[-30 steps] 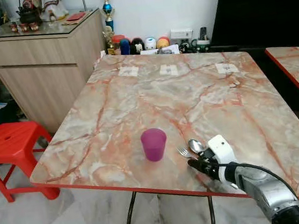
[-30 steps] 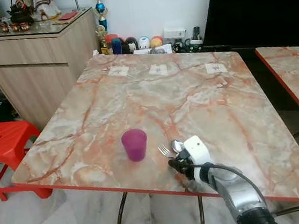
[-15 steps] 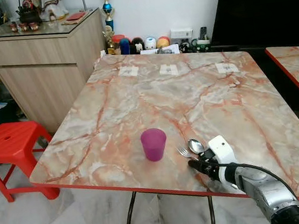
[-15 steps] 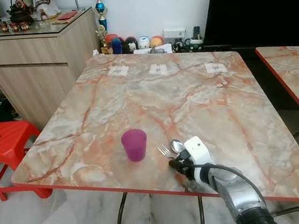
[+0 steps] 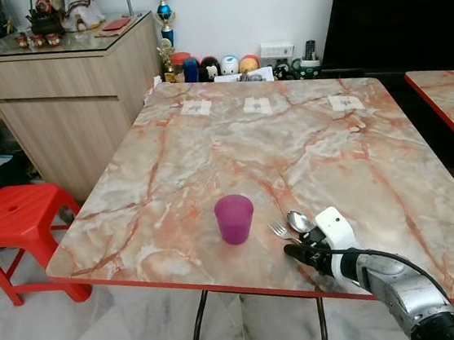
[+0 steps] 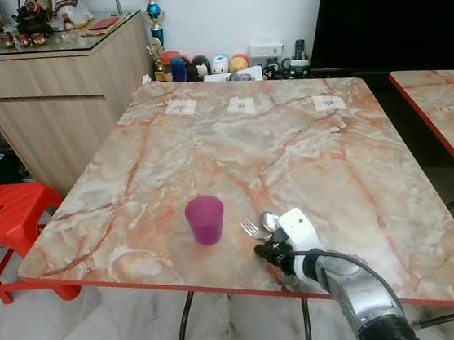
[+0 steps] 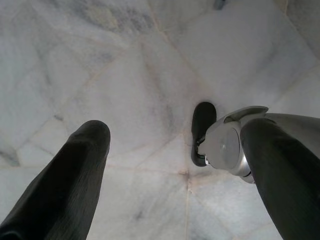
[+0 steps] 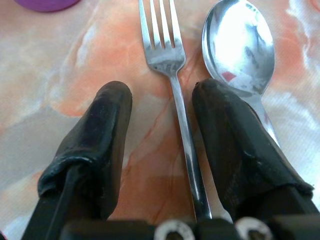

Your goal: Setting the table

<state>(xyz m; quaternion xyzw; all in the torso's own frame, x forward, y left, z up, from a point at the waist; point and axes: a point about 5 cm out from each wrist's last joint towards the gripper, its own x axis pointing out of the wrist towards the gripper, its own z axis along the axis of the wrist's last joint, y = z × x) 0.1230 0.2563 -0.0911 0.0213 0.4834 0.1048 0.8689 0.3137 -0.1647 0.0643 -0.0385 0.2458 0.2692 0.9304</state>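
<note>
A purple cup [image 5: 234,218] stands upright near the front edge of the marble table [image 5: 290,146]. Just right of it lie a fork [image 5: 279,230] and a spoon [image 5: 300,221], side by side, heads pointing away from me. My right gripper [image 5: 298,254] rests low at the table's front edge, open, right behind them. In the right wrist view the fork [image 8: 172,70] has its handle running between the two fingers [image 8: 107,125] without being pinched, and the spoon [image 8: 240,45] passes under the other finger. My left gripper [image 7: 175,135] hangs open over the floor.
A red plastic stool [image 5: 15,215] stands at the table's left corner, with a wooden sideboard [image 5: 63,98] behind it. Small jars and figures [image 5: 231,64] line the wall beyond the far edge. A second marble table [image 5: 449,104] is on the right, across a narrow gap.
</note>
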